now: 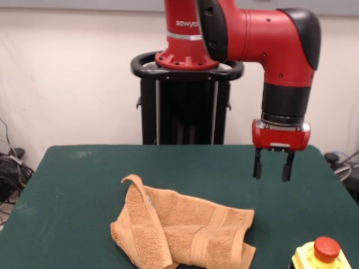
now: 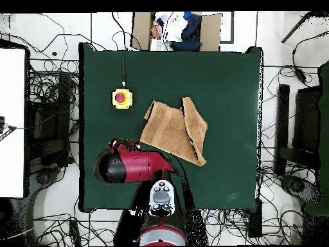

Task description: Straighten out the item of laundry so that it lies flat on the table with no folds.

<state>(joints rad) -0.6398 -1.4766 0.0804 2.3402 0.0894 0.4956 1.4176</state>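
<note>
The orange-tan towel (image 1: 185,230) lies crumpled on the dark green table (image 1: 84,179), near its front edge. Its left part is folded over the rest, with one corner (image 1: 133,179) sticking up. A flat woven band (image 1: 206,235) crosses its right part. My gripper (image 1: 272,169) hangs open and empty above the table, to the right of the towel and behind it, apart from the cloth. In the overhead view the towel (image 2: 170,128) lies mid-table with a flap folded along its right side. The red arm (image 2: 132,166) is to its lower left and hides the gripper.
A yellow box with a red push button (image 1: 322,255) stands at the front right corner, also seen in the overhead view (image 2: 122,98) left of the towel. The black pedestal (image 1: 185,112) stands behind the table.
</note>
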